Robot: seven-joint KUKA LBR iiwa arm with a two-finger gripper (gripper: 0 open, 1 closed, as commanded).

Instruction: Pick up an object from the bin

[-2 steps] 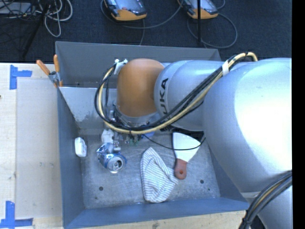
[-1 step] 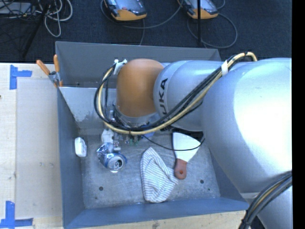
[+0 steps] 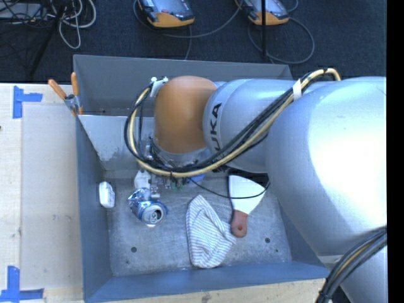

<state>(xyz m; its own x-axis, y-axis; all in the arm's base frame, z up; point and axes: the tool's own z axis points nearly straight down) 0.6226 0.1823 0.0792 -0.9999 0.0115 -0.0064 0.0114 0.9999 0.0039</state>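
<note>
Camera view, looking down into the grey metal bin (image 3: 93,232): the silver-grey arm (image 3: 315,150) comes in from 3 o'clock and covers most of the bin's upper right. Its rounded orange wrist cover (image 3: 182,113) sits above bin centre, toward 12 o'clock, with a loop of yellow and black cables (image 3: 134,131) hanging round its 9 o'clock side. The gripper (image 3: 146,183) pokes out below the cover at its 7 o'clock edge, low over the bin floor. Released or clenched: cannot tell, since cover and cables hide most of it. Directly at its 6 o'clock, touching or very nearly so, lies a crushed silver-and-blue drink can (image 3: 147,209), its round end turned toward 5 o'clock. Whether the gripper has hold of the can cannot be told either. The can sits left of bin centre, around 8 o'clock of the floor. At 9 o'clock from the can, apart from it and near the left wall, is a small white rounded plastic piece (image 3: 106,194). At 3 o'clock from the can, just beside it, is a crumpled white cloth with thin grey stripes (image 3: 205,232), its lower end near the front wall at the bin's 6 o'clock. At the cloth's 2 o'clock edge, touching it, is a flat white wedge-shaped scraper with a short reddish-brown handle (image 3: 246,201), its blade partly under the arm.
</note>
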